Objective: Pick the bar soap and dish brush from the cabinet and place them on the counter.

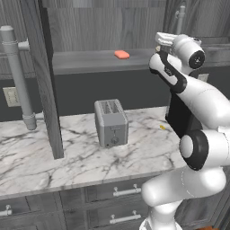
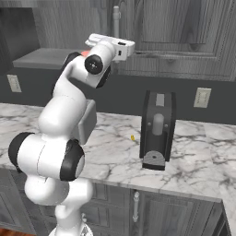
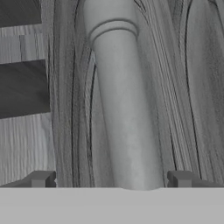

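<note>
Light: even and soft, rendered, moderately dim.
Source: seemingly from above; cannot tell more.
Shadows: faint beside toaster (image 1: 111, 122) on counter (image 1: 67, 157); cabinet (image 1: 90, 27) interior darker.
Glare: mild sheen on arm (image 2: 64, 115) shells and handle (image 3: 124, 109).
Sharpness: base views crisp; hand view soft, wood grain smeared.
Distortion: stretched grain toward hand view's edges.

I am finding no readable text, label, brand, number or sign anywhere in these views, neither on the small silver two-slot metal toaster (image 1: 111, 122) nor on anything near it.
</note>
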Available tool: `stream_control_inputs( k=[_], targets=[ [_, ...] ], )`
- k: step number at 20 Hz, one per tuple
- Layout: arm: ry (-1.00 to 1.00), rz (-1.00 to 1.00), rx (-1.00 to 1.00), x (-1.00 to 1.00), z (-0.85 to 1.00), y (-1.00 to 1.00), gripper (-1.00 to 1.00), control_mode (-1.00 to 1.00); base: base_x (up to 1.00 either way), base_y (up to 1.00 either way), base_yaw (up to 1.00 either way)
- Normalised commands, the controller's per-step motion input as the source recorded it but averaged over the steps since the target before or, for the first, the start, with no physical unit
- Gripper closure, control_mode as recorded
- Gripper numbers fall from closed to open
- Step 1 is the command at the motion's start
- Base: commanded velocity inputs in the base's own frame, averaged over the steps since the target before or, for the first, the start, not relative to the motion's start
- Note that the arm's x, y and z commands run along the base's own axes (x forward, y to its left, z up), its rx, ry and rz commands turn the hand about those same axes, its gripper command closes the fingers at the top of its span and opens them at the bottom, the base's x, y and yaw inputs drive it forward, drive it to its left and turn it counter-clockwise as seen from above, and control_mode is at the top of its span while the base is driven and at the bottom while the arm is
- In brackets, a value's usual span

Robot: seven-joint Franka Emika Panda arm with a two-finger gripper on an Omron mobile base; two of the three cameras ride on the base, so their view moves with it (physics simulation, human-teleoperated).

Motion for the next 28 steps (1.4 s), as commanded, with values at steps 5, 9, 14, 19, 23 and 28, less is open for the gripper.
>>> stream_control_inputs(
  k=[5,9,14,19,23,28],
  targets=[
    [0.0,0.02,0.0,0.27,0.0,0.0,1.0,-1.0,0.0,0.0,0.0],
    [0.02,0.02,0.0,0.11,0.0,-0.01,1.0,-1.0,0.0,0.0,0.0],
    [0.05,0.01,-0.01,-0.13,0.0,-0.12,1.0,-1.0,0.0,0.0,0.0],
    [0.19,0.0,-0.05,-0.27,0.0,-0.16,1.0,-1.0,0.0,0.0,0.0],
    [0.21,0.0,-0.06,-0.28,0.0,-0.14,1.0,-1.0,0.0,0.0,0.0],
    [0.19,0.0,-0.06,-0.32,0.0,-0.19,1.0,-1.0,0.0,0.0,0.0]
  ],
)
